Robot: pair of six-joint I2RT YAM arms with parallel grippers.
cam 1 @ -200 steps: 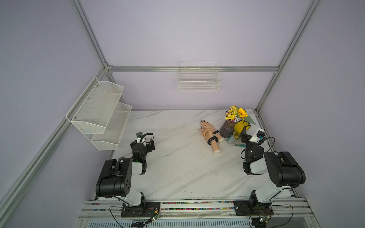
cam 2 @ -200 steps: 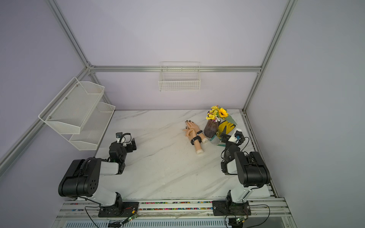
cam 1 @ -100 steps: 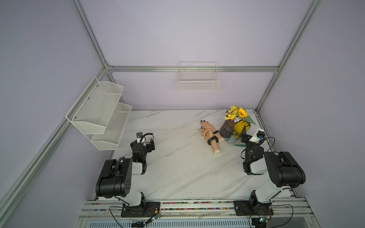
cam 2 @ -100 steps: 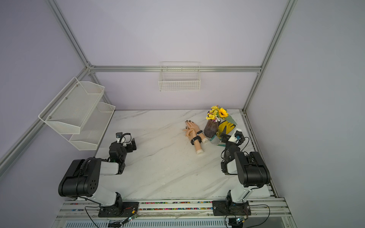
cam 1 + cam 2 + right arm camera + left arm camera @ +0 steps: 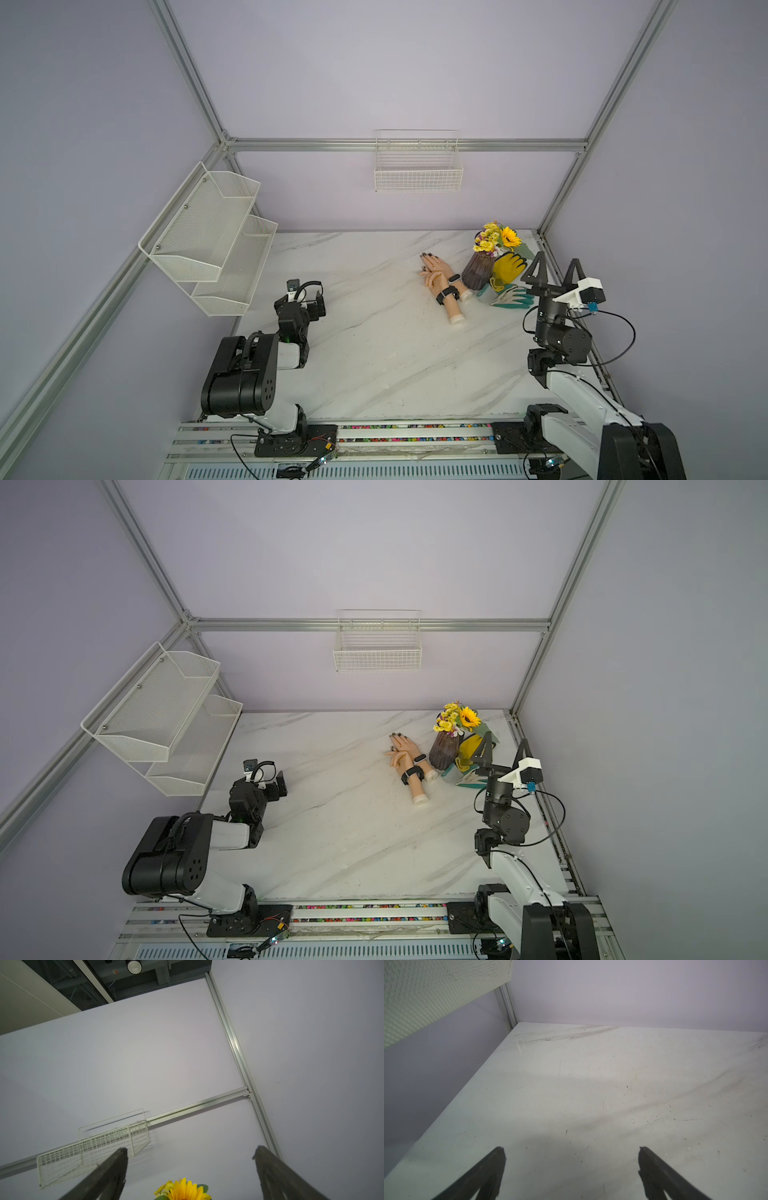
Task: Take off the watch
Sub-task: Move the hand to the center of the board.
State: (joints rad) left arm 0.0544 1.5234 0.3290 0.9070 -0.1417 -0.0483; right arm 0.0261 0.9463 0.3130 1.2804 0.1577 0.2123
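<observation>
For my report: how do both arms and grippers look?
The left arm and right arm have black joint housings and white links. The left gripper and right gripper each have two dark tapering fingers. Black cables loop near both wrists.

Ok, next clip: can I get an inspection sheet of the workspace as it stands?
Surface: white marble-patterned tabletop, scuffed and streaked.
Job's things: black watch strapped on a flesh-coloured mannequin hand; second mannequin hand beside it, dark band on its wrist too.
Clutter: purple ribbed vase of yellow flowers, yellow glove, green-and-white glove.
Grippers: left gripper open, empty, low over the table; right gripper open, empty, raised near the vase.
Cables: black cable loop at each wrist.
Surroundings: white mesh two-tier shelf, white wire basket, aluminium frame, lilac walls.
</observation>
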